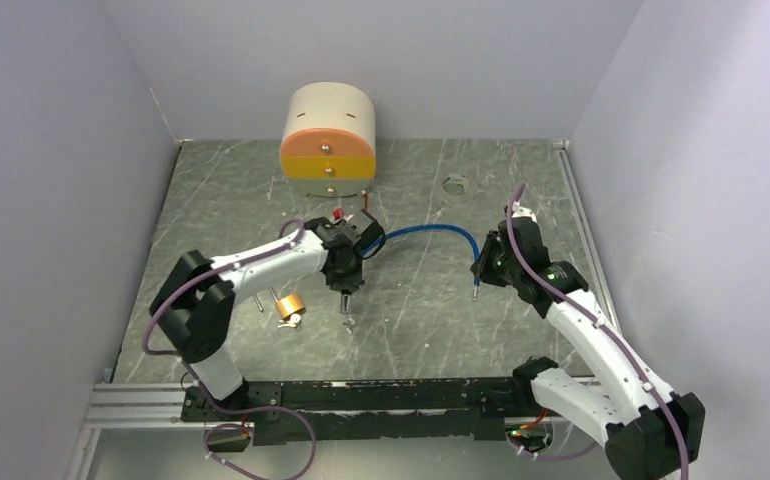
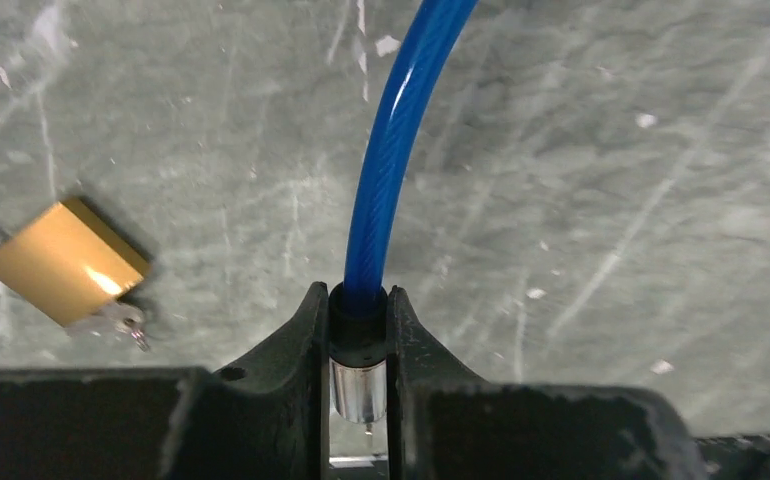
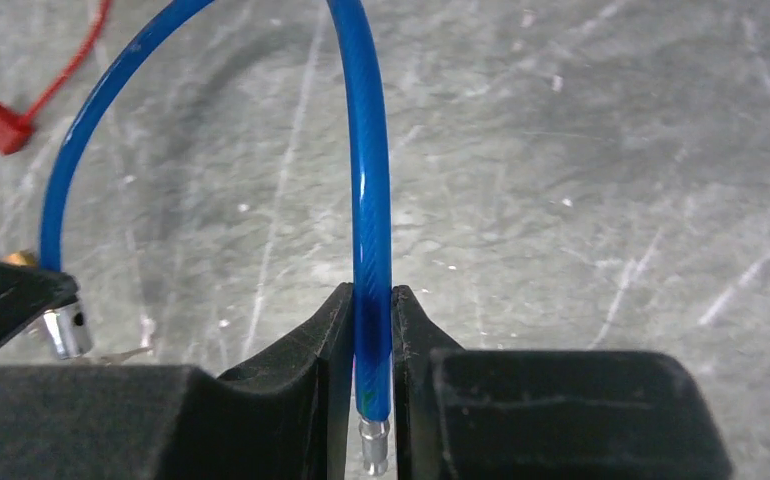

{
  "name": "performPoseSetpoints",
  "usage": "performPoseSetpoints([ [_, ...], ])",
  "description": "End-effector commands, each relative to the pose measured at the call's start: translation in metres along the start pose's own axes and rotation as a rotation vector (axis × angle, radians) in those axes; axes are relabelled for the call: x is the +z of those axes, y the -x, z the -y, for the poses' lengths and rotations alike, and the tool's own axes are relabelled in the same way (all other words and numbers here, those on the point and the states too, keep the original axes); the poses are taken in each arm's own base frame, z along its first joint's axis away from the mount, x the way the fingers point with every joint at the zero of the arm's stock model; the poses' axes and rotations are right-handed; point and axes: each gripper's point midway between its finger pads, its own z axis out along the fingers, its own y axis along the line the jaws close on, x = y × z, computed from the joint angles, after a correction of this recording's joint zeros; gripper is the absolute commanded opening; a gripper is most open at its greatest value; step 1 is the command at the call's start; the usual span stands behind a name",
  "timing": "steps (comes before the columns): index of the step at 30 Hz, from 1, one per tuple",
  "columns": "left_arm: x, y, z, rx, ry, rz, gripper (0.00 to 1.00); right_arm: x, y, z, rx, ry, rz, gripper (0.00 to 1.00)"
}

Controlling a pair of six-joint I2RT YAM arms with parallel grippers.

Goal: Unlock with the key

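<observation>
Both ends of glossy blue cable clamped in left fingers and right fingers; brass padlock aside.

the blue cable wears a smooth, glossy plastic sheath with twisted strands faintly showing beneath; its end caps are shiny bare metal. the padlock on the left looks like brushed brass, softly reflective. the table is matt grey, marbled and scuffed. the left gripper has matt black plastic fingers.

Blue cable arched across centre, barred passage; brass padlock lay near-left; tabletop near-centre open.
</observation>
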Motion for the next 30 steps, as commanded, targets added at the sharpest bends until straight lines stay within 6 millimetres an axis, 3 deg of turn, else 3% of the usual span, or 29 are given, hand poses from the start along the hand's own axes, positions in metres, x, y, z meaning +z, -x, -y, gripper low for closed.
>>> performPoseSetpoints([
  [1,0.008,0.026,-0.006,0.186,0.068,0.071,0.03,0.006,0.009,0.028,0.006,-0.159,0.023,0.18],
  [5,0.029,0.034,-0.003,0.265,0.082,0.066,0.03,0.015,0.002,0.054,-0.003,-0.261,-0.006,0.21],
  [8,0.041,0.033,0.004,0.299,0.058,0.032,0.03,0.018,-0.001,0.066,0.038,-0.287,-0.014,0.33],
  [14,0.056,0.029,0.008,0.289,0.041,-0.003,0.03,0.005,0.023,0.056,0.114,-0.254,0.063,0.63],
  [19,0.053,0.037,0.017,0.261,-0.006,0.029,0.02,-0.019,0.048,0.049,0.128,-0.245,0.139,0.69],
  [23,0.046,0.046,0.024,0.245,-0.04,0.069,0.21,-0.037,0.062,0.041,0.136,-0.207,0.195,0.69],
  [25,0.044,0.051,0.026,0.24,-0.046,0.088,0.4,-0.043,0.066,0.037,0.139,-0.188,0.212,0.69],
  [26,0.042,0.054,0.026,0.239,-0.047,0.097,0.54,-0.046,0.067,0.035,0.138,-0.177,0.218,0.69],
  [30,0.021,0.067,0.026,0.218,-0.053,0.161,0.81,-0.059,0.073,0.032,0.129,-0.157,0.256,0.73],
])
